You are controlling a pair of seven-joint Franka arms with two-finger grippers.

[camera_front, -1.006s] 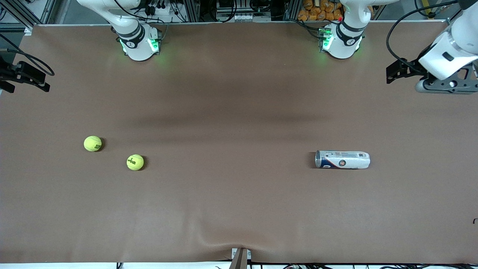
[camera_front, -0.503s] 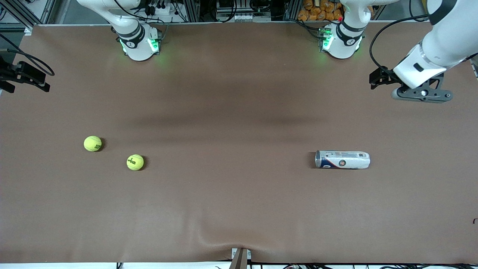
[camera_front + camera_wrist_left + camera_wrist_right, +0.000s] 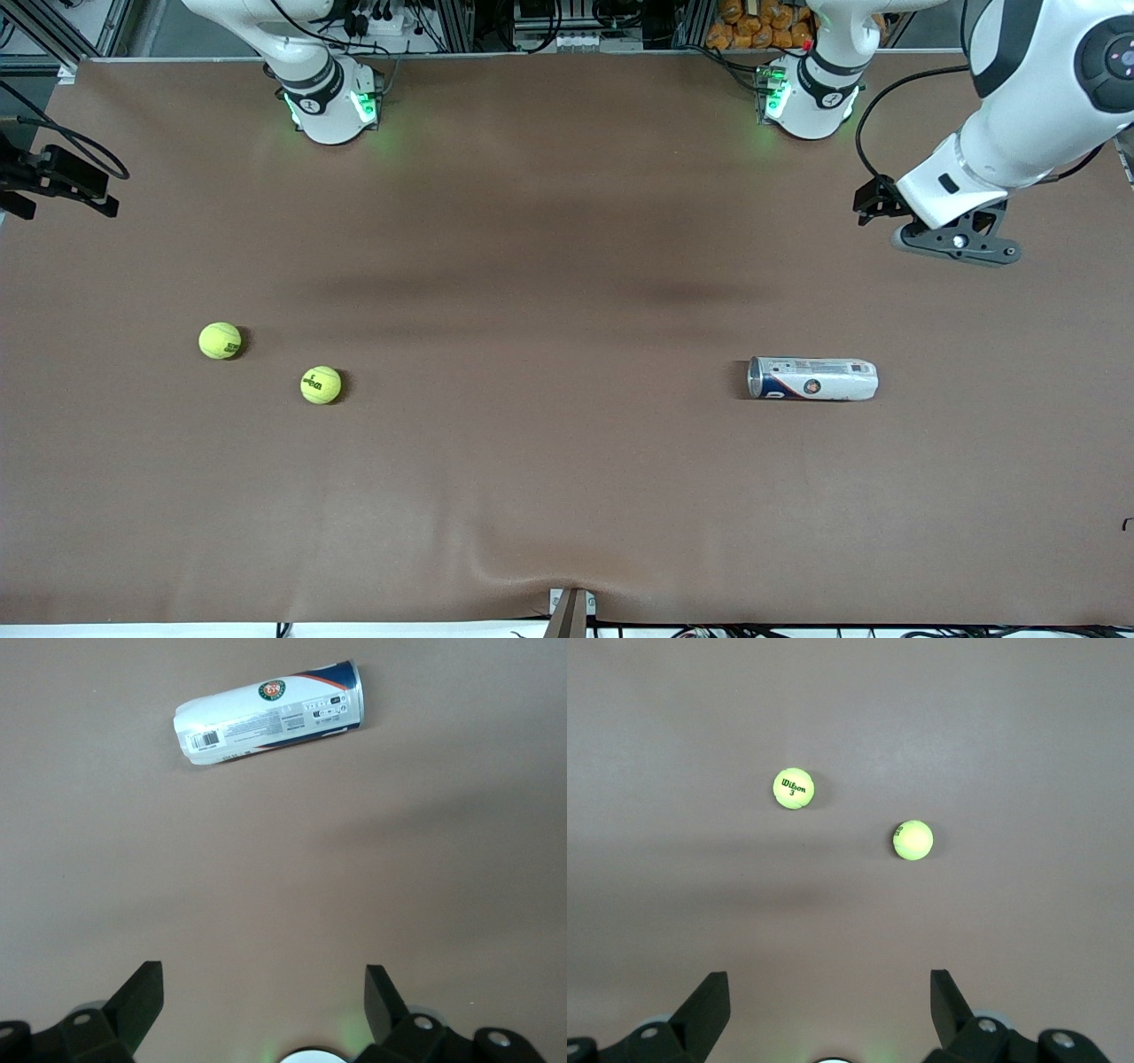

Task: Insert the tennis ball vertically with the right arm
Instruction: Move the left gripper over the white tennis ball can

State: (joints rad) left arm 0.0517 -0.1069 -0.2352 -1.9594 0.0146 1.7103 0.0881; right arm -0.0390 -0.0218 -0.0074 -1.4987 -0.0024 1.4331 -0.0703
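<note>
Two yellow tennis balls (image 3: 220,340) (image 3: 321,385) lie on the brown table toward the right arm's end. They also show in the right wrist view (image 3: 793,788) (image 3: 912,840). A white and blue ball can (image 3: 812,378) lies on its side toward the left arm's end, its silver rim facing the balls. It also shows in the left wrist view (image 3: 266,713). My left gripper (image 3: 955,244) (image 3: 263,979) is open and empty, up over bare table, apart from the can. My right gripper (image 3: 829,992) is open and empty, high over bare table, apart from the balls.
The brown table cover (image 3: 567,266) has a raised wrinkle at its front edge (image 3: 532,567). The arm bases (image 3: 330,102) (image 3: 811,97) stand along the table's back edge. A black wrist mount with cables (image 3: 53,177) shows at the table's edge by the right arm's end.
The left arm has swung in from the table's end and come lower in the front view, closer to the can. The right arm, the balls and the can have not moved.
</note>
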